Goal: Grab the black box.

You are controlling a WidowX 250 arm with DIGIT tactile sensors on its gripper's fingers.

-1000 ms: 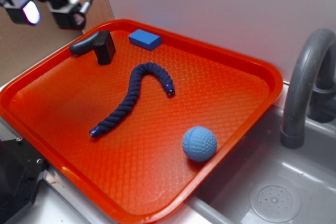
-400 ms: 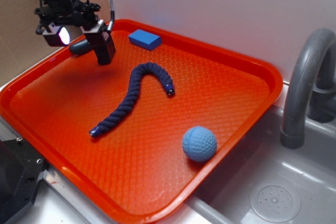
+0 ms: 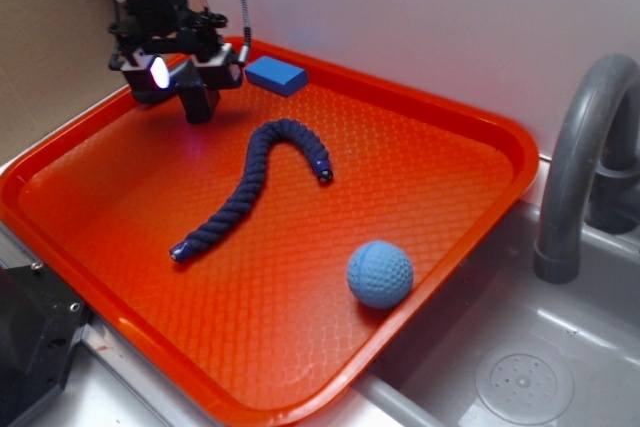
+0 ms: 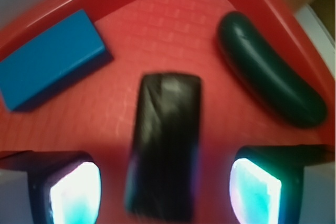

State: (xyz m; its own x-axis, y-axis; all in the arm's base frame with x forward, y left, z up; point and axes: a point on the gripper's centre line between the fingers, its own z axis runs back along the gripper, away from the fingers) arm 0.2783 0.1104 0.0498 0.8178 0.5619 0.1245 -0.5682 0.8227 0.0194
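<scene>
The black box [image 3: 200, 104] stands upright at the far left of the orange tray [image 3: 470, 237]. My gripper [image 3: 192, 75] hangs just above it, open, with one lit finger on each side. In the wrist view the black box [image 4: 165, 145] lies between the two glowing fingertips [image 4: 68, 192], with red tray showing on both sides of it, so the gripper [image 4: 164, 195] is not touching it. The lower part of the box shows just inside the frame's edge.
A flat blue block [image 3: 276, 75] [image 4: 50, 64] lies just right of the box. A dark grey rounded oblong piece [image 4: 270, 72] lies on its other side, near the tray's rim. A dark blue rope [image 3: 255, 187] and a blue ball [image 3: 380, 274] lie further forward. A grey faucet [image 3: 585, 157] and sink [image 3: 520, 377] are at the right.
My gripper has moved right and down from the tray's far left corner until it hangs over the black box. The box and the other things have not moved.
</scene>
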